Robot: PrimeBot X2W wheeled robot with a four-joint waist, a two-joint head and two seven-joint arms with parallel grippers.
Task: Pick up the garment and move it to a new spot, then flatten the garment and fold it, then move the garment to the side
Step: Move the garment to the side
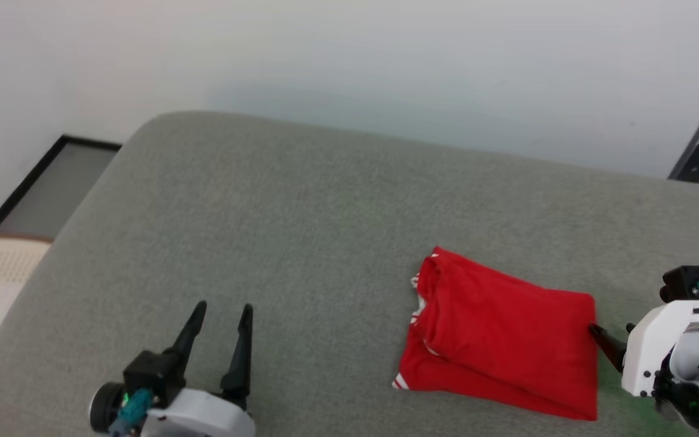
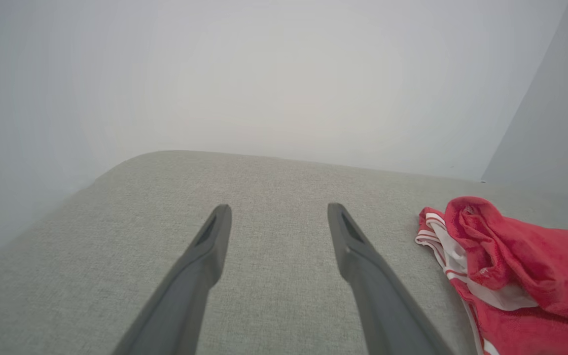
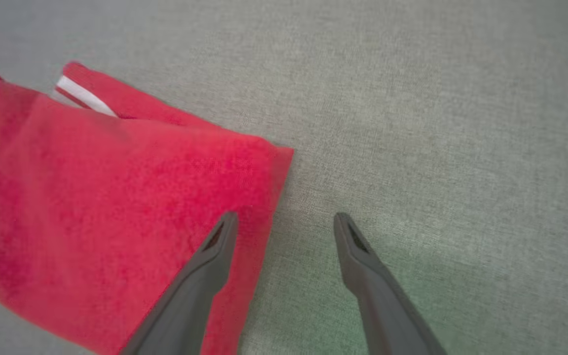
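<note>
On the head view, the folded garment (image 1: 501, 340) lies on the grey cushion (image 1: 325, 212). My right gripper (image 1: 610, 331) is spread at its right edge and my left gripper (image 1: 223, 306) is released, well apart. The left wrist view cuts the garment off. On the right wrist view one finger overlaps the red edge; I cannot tell if it touches.

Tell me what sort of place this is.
Probably an indoor room set up for folding clothes: a grey fabric-covered surface before a plain white wall, with a folded red garment on it.
</note>
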